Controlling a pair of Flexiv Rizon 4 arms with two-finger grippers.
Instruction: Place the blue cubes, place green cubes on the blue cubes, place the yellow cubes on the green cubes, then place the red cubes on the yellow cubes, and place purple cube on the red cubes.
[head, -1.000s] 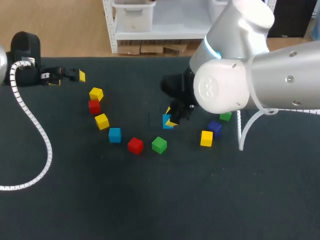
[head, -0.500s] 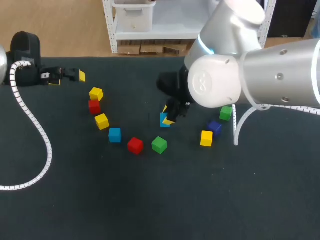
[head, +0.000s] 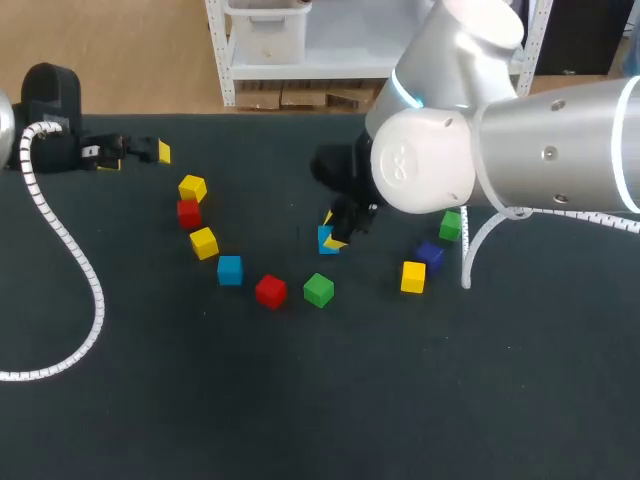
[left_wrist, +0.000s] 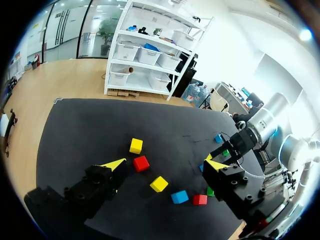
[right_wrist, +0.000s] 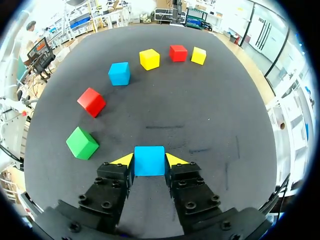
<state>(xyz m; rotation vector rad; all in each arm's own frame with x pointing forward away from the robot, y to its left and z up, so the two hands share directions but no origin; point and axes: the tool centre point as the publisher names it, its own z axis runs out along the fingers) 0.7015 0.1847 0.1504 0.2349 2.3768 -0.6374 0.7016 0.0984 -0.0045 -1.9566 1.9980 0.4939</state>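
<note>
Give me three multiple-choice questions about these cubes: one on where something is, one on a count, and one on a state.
1. Where is the purple cube?
A. Stacked on another cube.
B. Held up in the air.
C. Lying between a yellow cube and a green cube.

2. How many red cubes are there?
A. One.
B. Two.
C. Four.

3. What are the right arm's fingers doing?
A. Shut on a blue cube.
B. Standing open and empty.
C. Shut on a green cube.

Answers:
1. C: the head view shows it lying between those two.
2. B: only two red ones show in the head view.
3. A: the right wrist view shows both yellow tips against the blue cube's sides.
</note>
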